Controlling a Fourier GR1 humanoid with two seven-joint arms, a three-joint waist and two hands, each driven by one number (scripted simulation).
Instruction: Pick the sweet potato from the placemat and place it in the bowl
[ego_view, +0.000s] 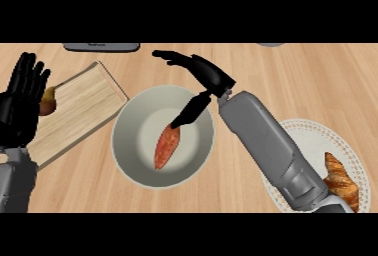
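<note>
One sweet potato (166, 146) in one bowl (136, 112)

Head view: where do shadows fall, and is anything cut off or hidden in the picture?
In the head view, soft shading darkens the inside of the round white bowl around the orange sweet potato; the grey right forearm hides part of the white round placemat and of the brown croissant; the black left hand covers most of a pear by the wooden cutting board.
</note>
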